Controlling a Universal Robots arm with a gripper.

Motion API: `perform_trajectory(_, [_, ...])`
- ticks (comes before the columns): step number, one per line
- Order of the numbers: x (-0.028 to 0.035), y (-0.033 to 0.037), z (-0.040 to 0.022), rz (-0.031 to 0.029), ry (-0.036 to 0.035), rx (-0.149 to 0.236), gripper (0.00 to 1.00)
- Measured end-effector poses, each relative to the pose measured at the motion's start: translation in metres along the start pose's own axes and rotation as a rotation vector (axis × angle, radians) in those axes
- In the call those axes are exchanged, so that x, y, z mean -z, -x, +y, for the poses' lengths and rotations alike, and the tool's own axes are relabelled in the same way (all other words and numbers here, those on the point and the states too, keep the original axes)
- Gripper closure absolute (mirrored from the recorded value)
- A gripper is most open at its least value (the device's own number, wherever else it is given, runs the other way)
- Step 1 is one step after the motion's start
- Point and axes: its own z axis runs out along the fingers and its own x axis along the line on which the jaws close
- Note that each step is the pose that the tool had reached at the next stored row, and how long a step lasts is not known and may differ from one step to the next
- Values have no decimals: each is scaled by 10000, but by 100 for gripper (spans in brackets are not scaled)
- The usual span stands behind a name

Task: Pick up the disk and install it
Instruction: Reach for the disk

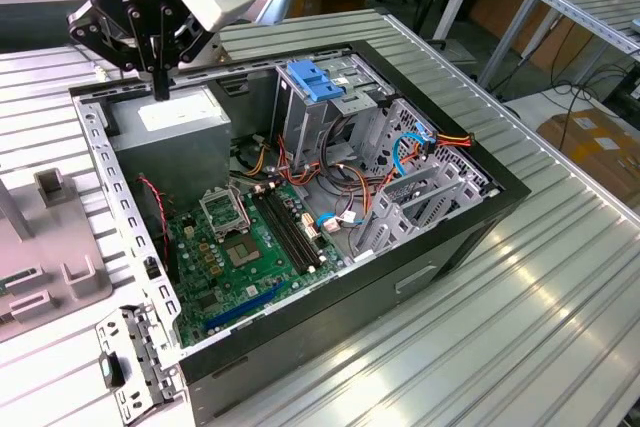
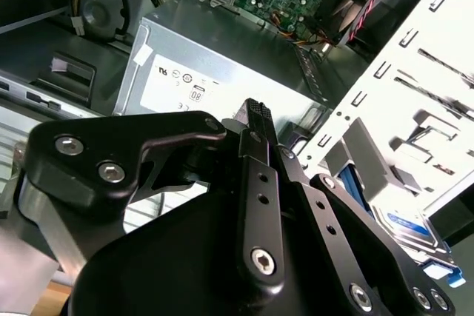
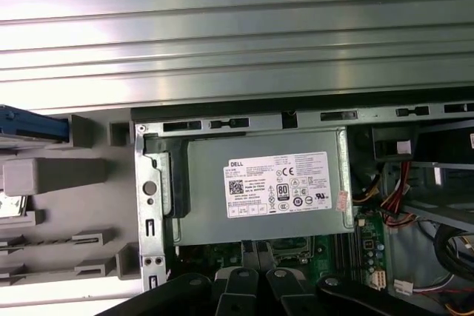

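My gripper (image 1: 160,90) hangs over the back corner of the open computer case (image 1: 480,217), at the exterior view's left. Its two fingers are pressed together with nothing between them, just above the grey power-supply box (image 1: 170,132). In the second wrist view the shut fingertips (image 2: 255,109) point at that box's white sticker (image 2: 194,86). The disk (image 2: 412,232) lies outside the case wall, past the gripper's black links; part of its white and blue label and blue carrier edge (image 2: 446,273) shows. In the first wrist view its blue edge (image 3: 29,125) rests on the grey fixture.
A grey holding fixture (image 1: 55,247) with slots stands beside the case. Inside the case are the green motherboard (image 1: 240,247), bundles of coloured cables (image 1: 420,142) and a drive cage topped by a light-blue bracket (image 1: 315,79). The ribbed metal table (image 1: 560,327) runs all around.
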Motion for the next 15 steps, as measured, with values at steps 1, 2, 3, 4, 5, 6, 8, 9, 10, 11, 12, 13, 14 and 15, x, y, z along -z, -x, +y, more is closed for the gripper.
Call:
perform_trajectory(1, [0,-12,-1,0,1,-1,89])
perform_trajectory(2, [0,-21,-2,0,0,-1,89])
perform_trajectory(3, [1,-35,-2,0,0,-1,89])
perform_trajectory(4, [1,-45,-3,0,0,0,89])
perform_trajectory(5, [1,-55,-4,0,0,-1,89])
perform_trajectory(6, [2,-65,-5,0,0,-1,89])
perform_trajectory(8, [2,-85,-6,0,0,0,89])
perform_trajectory(9, [3,-104,-8,0,0,-1,89])
perform_trajectory(10, [3,-129,-10,0,0,-1,89])
perform_trajectory(11, [4,-144,-11,0,0,0,89])
perform_trajectory(12, [4,-154,-12,0,0,0,89])
perform_trajectory(13, [5,-169,-13,0,0,-1,89])
perform_trajectory(14, [5,-185,-14,0,0,-1,89])
perform_trajectory(15, [5,-196,-15,0,0,0,89])
